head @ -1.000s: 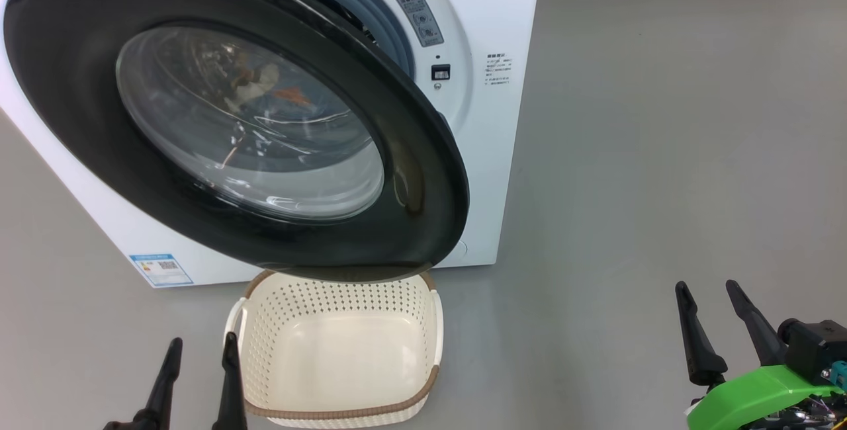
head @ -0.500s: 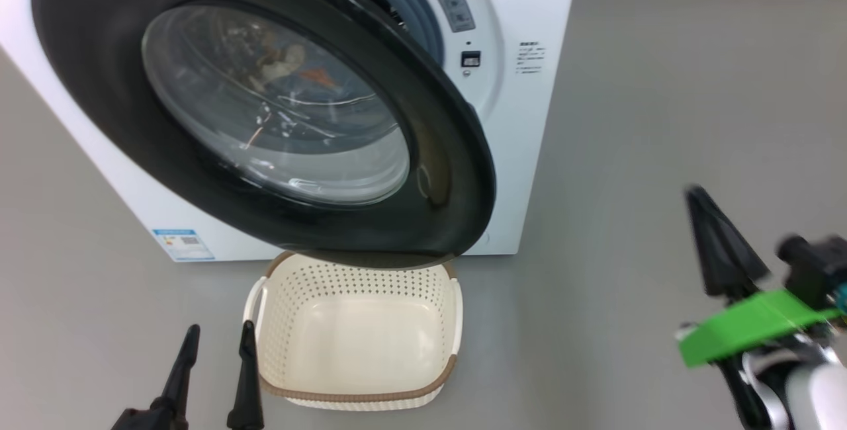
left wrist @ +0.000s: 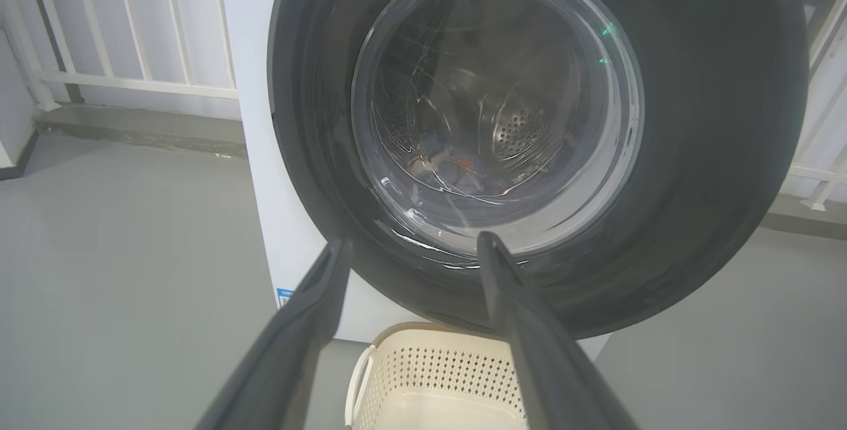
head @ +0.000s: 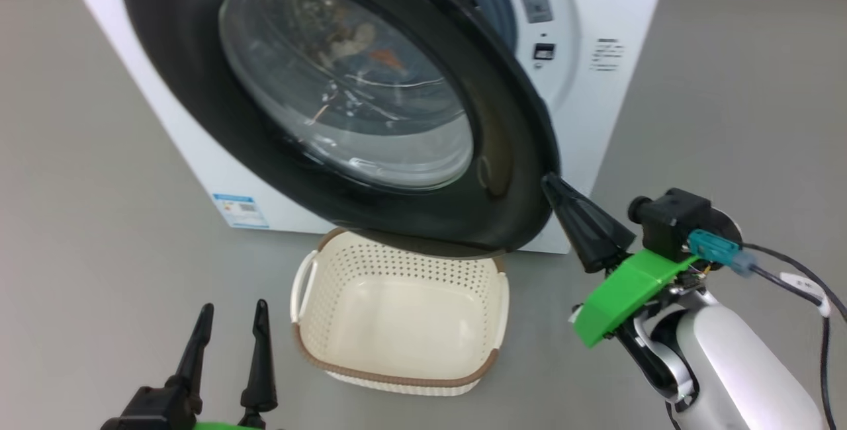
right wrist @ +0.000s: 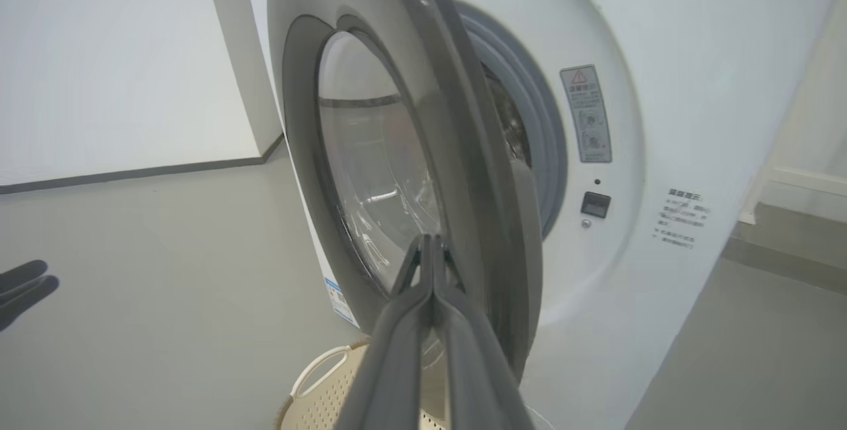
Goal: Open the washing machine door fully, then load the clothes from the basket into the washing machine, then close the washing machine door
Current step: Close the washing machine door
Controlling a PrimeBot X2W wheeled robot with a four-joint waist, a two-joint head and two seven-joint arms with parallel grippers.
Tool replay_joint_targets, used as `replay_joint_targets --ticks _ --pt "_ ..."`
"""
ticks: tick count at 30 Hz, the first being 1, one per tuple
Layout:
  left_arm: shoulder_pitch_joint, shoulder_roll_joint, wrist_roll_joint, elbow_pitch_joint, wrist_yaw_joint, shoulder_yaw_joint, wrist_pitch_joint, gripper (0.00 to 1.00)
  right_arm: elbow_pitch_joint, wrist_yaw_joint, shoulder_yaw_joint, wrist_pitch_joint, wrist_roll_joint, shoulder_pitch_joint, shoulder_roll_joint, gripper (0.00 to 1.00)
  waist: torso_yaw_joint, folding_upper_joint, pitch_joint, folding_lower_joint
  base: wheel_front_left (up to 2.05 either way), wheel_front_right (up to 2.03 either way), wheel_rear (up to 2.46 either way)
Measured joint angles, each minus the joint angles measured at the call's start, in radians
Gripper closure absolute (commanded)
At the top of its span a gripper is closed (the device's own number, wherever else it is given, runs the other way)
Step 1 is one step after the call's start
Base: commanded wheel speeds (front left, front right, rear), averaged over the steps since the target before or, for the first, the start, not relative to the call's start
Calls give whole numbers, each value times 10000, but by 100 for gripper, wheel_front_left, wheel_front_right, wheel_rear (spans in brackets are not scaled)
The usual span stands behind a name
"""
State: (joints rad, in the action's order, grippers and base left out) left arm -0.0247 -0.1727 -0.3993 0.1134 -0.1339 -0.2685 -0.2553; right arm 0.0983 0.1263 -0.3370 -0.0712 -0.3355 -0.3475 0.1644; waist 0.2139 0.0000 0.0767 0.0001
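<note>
The right pincer (head: pixel 552 184), fingers together, points at the rim of the ajar washing machine door (head: pixel 172 86), while the left pincer (head: pixel 235 308), fingers apart, hangs beside the basket (head: pixel 397 378).

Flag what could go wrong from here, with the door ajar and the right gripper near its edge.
1. The right gripper, shut to a narrow point, sits by the glossy rim of the door. A push there may slip off the curve instead of swinging it.
2. The door overhangs the far rim of the basket. I cannot tell whether they clear each other, so the swing may nudge the basket.
</note>
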Motion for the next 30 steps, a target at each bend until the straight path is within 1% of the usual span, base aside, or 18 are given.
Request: replay_joint_targets --ticks 3,11,12,20,30 --pt "-66 75 44 146 107 0 0 0 740 0 -255 173 -257 -448 -13 100 249 0 73 0 0 0 0" --pt "-401 360 174 426 412 -40 0 0 2752 0 -782 811 -472 -1865 -174 100 705 0 286 0 0 0 0" --pt "-401 360 174 426 412 -40 0 0 2752 0 -782 811 -472 -1865 -174 100 705 0 286 0 0 0 0" --pt "-606 579 378 616 677 -73 0 0 4280 0 -1012 1429 -874 -3059 -332 100 1016 0 379 0 0 0 0" --pt "-636 721 608 755 907 75 0 0 5331 0 -1210 1977 -1074 -3625 -380 100 1157 0 429 -1 0 0 0"
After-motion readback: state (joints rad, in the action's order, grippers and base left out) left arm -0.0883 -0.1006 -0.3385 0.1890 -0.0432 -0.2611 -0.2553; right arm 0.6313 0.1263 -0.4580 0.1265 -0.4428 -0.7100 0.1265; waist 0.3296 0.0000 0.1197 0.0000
